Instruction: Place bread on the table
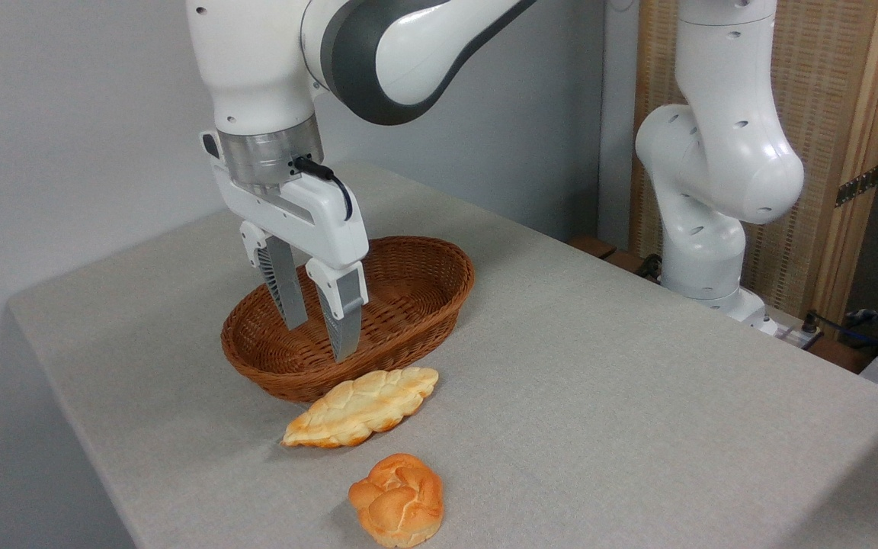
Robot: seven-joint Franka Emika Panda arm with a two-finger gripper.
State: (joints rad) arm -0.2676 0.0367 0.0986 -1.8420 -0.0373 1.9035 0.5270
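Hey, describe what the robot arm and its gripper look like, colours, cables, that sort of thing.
The arm has glossy white rounded shells with dark grey bands at the joints and small round holes in the casing. A silver metal ring sits at the wrist, with a short black cable plugged in there. The gripper has a white boxy body and two slim grey ridged fingers.
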